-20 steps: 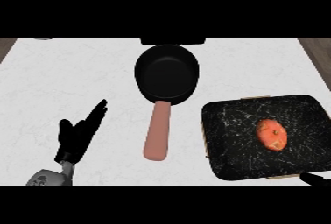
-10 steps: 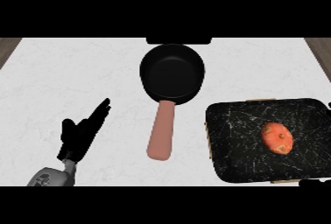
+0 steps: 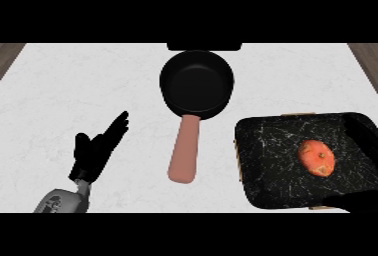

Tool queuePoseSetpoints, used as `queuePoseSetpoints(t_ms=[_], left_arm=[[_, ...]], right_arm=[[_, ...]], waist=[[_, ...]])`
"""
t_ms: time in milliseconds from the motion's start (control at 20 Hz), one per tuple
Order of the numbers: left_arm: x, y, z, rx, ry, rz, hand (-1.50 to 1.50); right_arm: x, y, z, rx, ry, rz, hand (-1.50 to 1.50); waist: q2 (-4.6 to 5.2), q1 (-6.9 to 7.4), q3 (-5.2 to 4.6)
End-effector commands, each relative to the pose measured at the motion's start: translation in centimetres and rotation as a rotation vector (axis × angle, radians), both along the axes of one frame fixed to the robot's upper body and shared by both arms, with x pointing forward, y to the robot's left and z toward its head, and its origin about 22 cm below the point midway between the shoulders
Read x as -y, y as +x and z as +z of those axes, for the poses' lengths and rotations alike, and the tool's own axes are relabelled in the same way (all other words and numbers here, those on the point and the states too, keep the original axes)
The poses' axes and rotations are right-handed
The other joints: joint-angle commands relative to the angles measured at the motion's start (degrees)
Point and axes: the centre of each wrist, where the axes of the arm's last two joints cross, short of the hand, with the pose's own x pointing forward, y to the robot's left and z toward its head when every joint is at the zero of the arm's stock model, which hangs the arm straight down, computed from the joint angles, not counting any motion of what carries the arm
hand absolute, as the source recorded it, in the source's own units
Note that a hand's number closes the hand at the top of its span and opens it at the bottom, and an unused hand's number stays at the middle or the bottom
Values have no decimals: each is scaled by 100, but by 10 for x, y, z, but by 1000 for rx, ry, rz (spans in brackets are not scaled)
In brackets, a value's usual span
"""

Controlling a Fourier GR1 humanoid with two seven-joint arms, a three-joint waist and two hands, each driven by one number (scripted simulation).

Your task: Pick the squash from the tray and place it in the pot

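An orange squash (image 3: 317,157) lies right of centre on the black marbled tray (image 3: 269,150) at the view's right. The pot is a black pan (image 3: 196,85) with a pinkish handle (image 3: 184,150), standing at top centre, left of the tray. My right hand (image 3: 365,141) shows as a dark shape over the tray's right edge, with fingers just right of the squash and the thumb (image 3: 353,202) low at the tray's front corner. It looks open and is not touching the squash. My left hand (image 3: 94,152) rests open at lower left, fingers up.
The white marbled counter (image 3: 81,85) spreads around the pan and tray. A dark object (image 3: 204,46) sits at the counter's back edge behind the pan. Brown floor shows at both upper corners.
My right hand has risen from the lower right corner to the tray's right edge, close to the squash. The tray and squash sit further right in view. The left hand has shifted slightly right and up in view.
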Motion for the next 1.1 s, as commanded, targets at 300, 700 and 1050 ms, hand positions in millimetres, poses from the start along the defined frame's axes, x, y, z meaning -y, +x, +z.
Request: queuePoseSetpoints(t_ms=[300,700,1050], left_arm=[[-2,5,2,-19,-4,-15,0],[-1,-15,-11,-38,-1,1,0],[15,-18,-10,-16,-17,6,0]], right_arm=[[31,-9,-37,48,46,-11,-150],[43,14,-70,131,309,38,-150],[50,15,-99,76,413,34,-150]], waist=[[7,-36,-13],[15,16,-9],[11,4,-10]])
